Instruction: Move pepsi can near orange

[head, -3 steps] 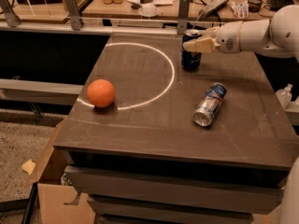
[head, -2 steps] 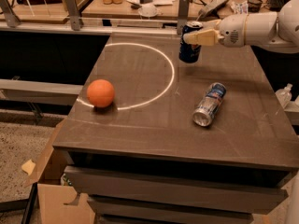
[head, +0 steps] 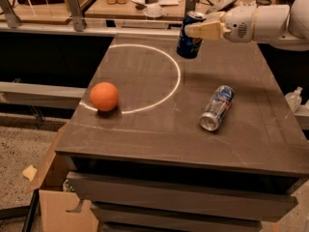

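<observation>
The pepsi can (head: 189, 40) is dark navy blue with a silver top. It hangs tilted in the air above the far part of the dark table (head: 145, 134). My gripper (head: 197, 30) comes in from the right on a white arm and is shut on the can's upper part. The orange (head: 104, 96) is a smooth round fruit resting on the table's left side, on the white curved line, well to the left of and nearer than the can.
A mostly silver can with blue markings (head: 217, 107) lies on its side at the table's right. A cluttered wooden bench (head: 145, 6) runs behind. A cardboard box (head: 53, 197) stands on the floor at the lower left.
The gripper has lifted the pepsi can off the table and carried it a little to the left; the can now tilts. The orange and the silver can have not moved.
</observation>
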Action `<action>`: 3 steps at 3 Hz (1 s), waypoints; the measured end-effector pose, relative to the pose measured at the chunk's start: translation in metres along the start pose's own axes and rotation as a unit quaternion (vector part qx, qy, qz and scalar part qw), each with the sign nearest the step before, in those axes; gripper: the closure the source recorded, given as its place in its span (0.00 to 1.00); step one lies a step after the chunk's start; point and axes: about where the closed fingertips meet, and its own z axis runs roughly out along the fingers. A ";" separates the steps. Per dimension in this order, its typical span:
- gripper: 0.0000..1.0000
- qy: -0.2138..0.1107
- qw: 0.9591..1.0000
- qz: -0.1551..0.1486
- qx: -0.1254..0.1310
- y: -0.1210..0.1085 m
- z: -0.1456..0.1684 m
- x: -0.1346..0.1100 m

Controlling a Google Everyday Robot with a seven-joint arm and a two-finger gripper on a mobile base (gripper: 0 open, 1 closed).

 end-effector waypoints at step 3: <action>1.00 -0.004 0.996 -0.023 -0.085 0.105 0.046 -0.014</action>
